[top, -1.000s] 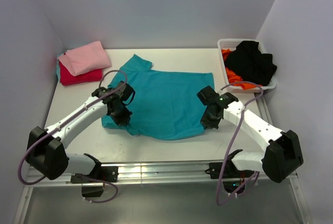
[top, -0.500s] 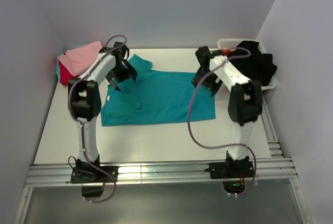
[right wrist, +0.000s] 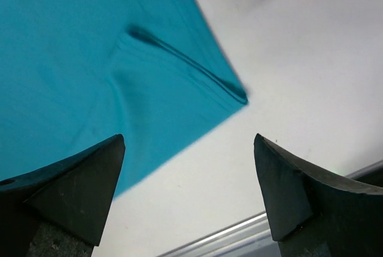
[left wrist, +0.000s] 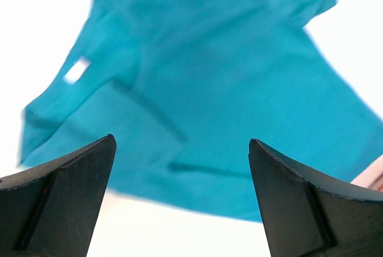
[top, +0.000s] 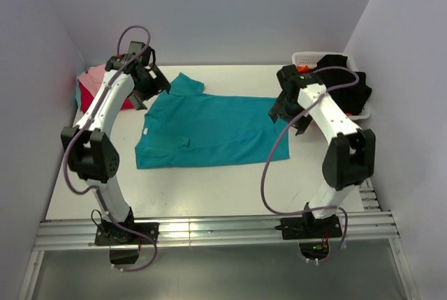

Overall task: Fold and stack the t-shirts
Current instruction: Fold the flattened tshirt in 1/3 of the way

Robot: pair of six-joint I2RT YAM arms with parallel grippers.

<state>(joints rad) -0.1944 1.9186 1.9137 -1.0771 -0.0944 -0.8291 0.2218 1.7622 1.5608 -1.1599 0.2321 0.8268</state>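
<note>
Nearest the arms' bases, the white table (top: pixel 209 188) is bare up to the near hem of the teal short-sleeved cloth t-shirt (top: pixel 209 129), which lies flat at the middle of the table as a long band running left to right. It looks doubled along its length, with a crease low on its left part and one sleeve poking out at the far left corner. The left gripper (left wrist: pixel 181 142) hovers above that far left end with its fingers spread wide and nothing between them. The right gripper (right wrist: pixel 188 137) hangs over the shirt's right edge, likewise spread and clear of the cloth. Farther back on the left, partly hidden by the left arm, a folded pink t-shirt (top: pixel 89 77) rests on a red one (top: pixel 85 101). At the far right, a white plastic lattice basket (top: pixel 302 57) holds a crumpled black t-shirt (top: pixel 349 87). The step in hand appears to be the folding of the teal shirt, between folds. The next move likely calls for pinching the near long edge at its left and right corners and carrying it across before the bundle goes onto the pink pile.
</note>
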